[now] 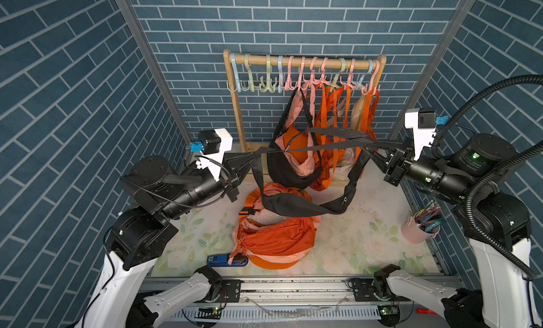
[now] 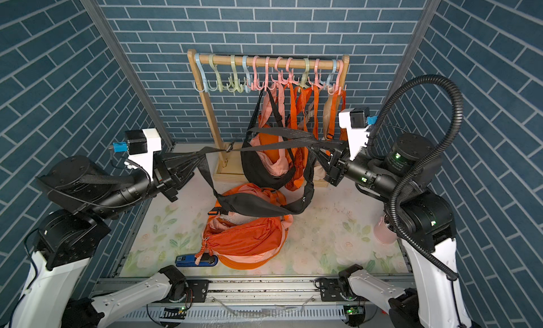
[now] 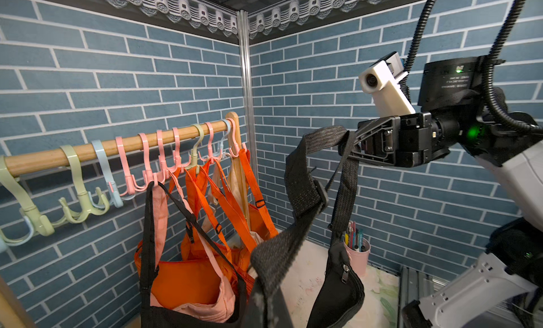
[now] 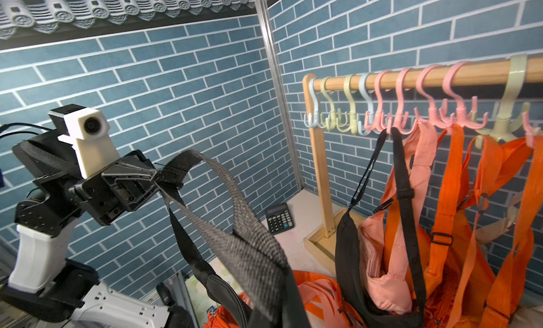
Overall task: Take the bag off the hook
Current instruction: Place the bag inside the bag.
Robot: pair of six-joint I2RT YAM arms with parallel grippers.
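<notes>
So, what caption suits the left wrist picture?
Right gripper pinches the strap of a black bag, clear of the rack of orange bags.

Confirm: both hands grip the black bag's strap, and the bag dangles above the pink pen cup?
Not quite. The left hand and right hand do grip the strap, but the black bag dangles above the orange bag on the table, not the pink pen cup; both top views show it.
</notes>
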